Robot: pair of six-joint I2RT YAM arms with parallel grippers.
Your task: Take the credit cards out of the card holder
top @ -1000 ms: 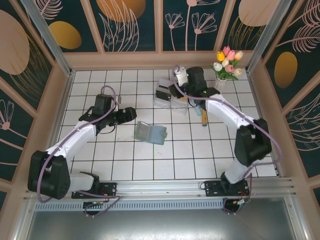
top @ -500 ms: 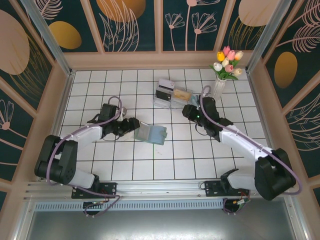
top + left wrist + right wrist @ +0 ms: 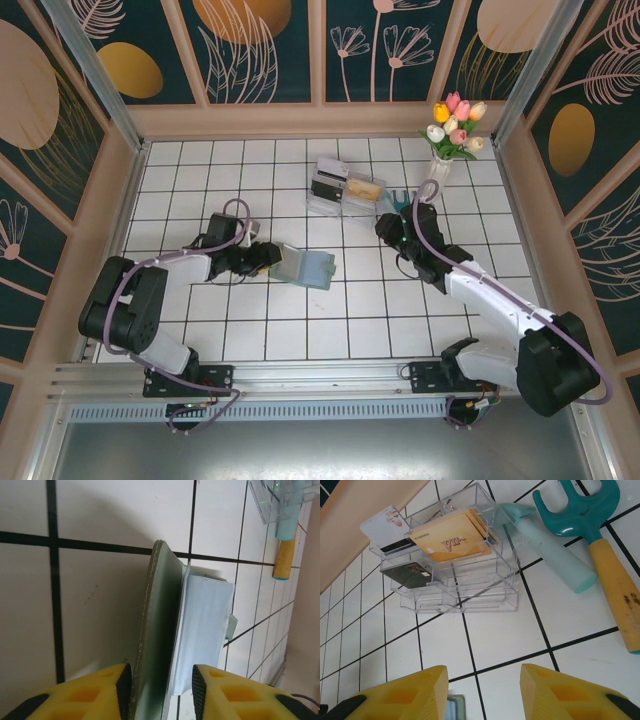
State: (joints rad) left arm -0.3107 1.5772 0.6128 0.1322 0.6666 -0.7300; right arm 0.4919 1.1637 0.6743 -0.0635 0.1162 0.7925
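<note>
The card holder (image 3: 305, 266), a grey-green bifold wallet, lies partly open on the tiles in the middle of the top view. My left gripper (image 3: 268, 255) is low at its left edge. In the left wrist view the card holder's (image 3: 162, 630) near edge sits between the jaws of the left gripper (image 3: 161, 690). One pad touches the green flap; a thin gap shows at the other. Tan-orange credit cards (image 3: 452, 537) lie in a clear tray (image 3: 470, 592), beside a white and a dark card. My right gripper (image 3: 482, 695) hangs open and empty over bare tile, short of the tray.
The clear tray (image 3: 335, 190) stands at the back centre. An orange-handled teal garden fork (image 3: 600, 540) and a pale teal tool (image 3: 550, 545) lie to its right. A vase of tulips (image 3: 450, 135) stands in the back right corner. Wooden walls ring the tiled floor.
My left gripper has slid right onto the card holder's left edge and its jaws have narrowed. My right arm has pulled back from the tray toward the near side.
</note>
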